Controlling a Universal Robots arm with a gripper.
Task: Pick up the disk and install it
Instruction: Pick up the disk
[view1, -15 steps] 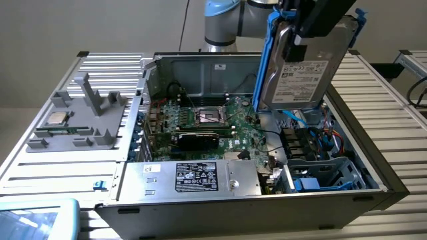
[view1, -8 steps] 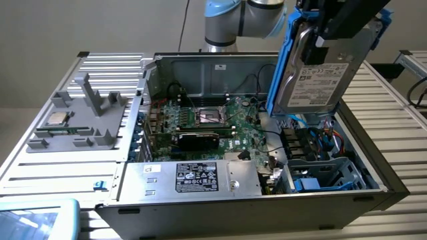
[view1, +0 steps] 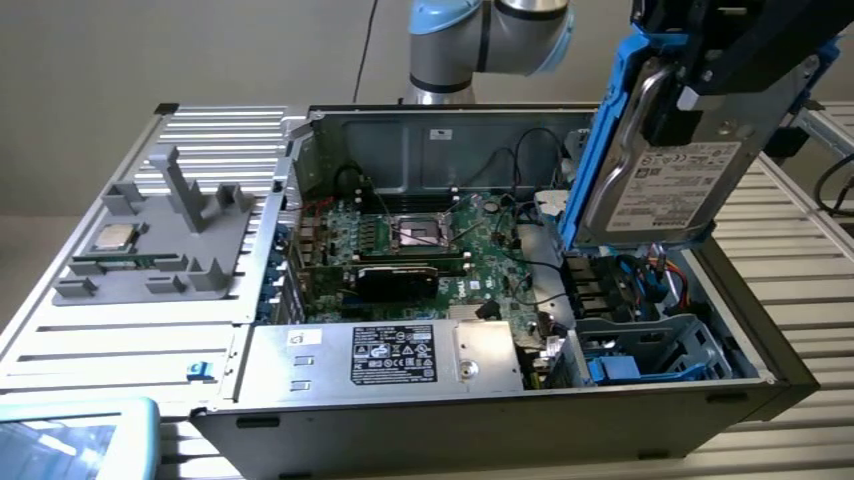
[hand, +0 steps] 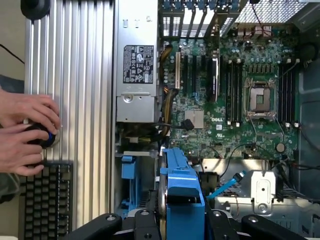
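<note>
The disk (view1: 663, 172), a silver-grey hard drive with a white label in a bright blue carrier, hangs on edge and tilted above the open computer case (view1: 534, 400), over its side at the exterior view's right. My gripper (view1: 705, 95) is shut on its upper part, with black fingers on both faces. In the wrist view the disk (hand: 183, 192) shows edge-on as a blue frame, clamped in my gripper (hand: 183, 220) between the black fingers (hand: 142, 222). Below it lies the blue drive bay (view1: 654, 350).
Inside the case lie the motherboard (hand: 235, 100) and a silver box with a black label (view1: 400, 355). A grey fixture (view1: 167, 235) with a small CPU chip (view1: 114, 238) sits at the exterior view's left. A person's hands (hand: 22, 132) rest by a keyboard (hand: 47, 200).
</note>
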